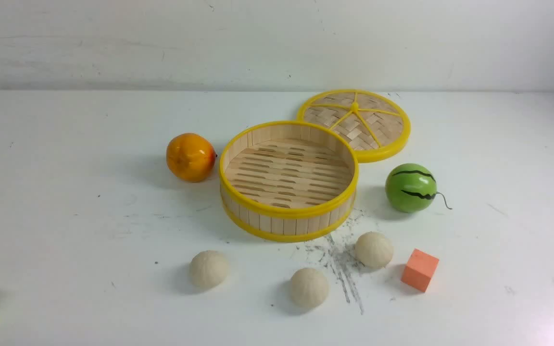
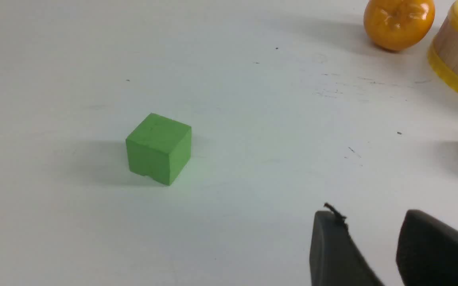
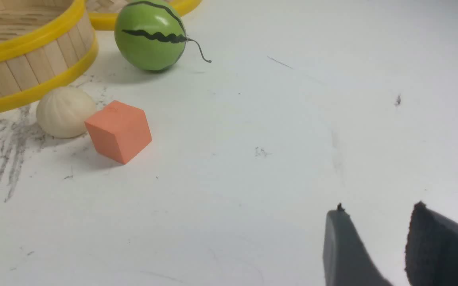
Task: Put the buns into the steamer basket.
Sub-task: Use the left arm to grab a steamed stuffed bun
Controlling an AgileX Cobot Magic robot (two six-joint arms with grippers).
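White tabletop: three buns (image 1: pixel 308 287) lie loose just in front of the empty steamer basket (image 1: pixel 284 224). Surface unclear, probably light, squashy, rolls easily; pinch across the middle. Left gripper (image 2: pixel 372 238) and right gripper (image 3: pixel 376 234) both parted, holding nothing.

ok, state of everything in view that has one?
Round bamboo steamer basket with yellow rims: uncovered, empty.
Flat woven disc with yellow spokes: off the basket, flat on white table.
Left cream-white round bun: on table, outside basket.
Middle cream-white bun: same.
Right cream-white bun: same.
Left tool: open, empty.
Right tool: open, empty.
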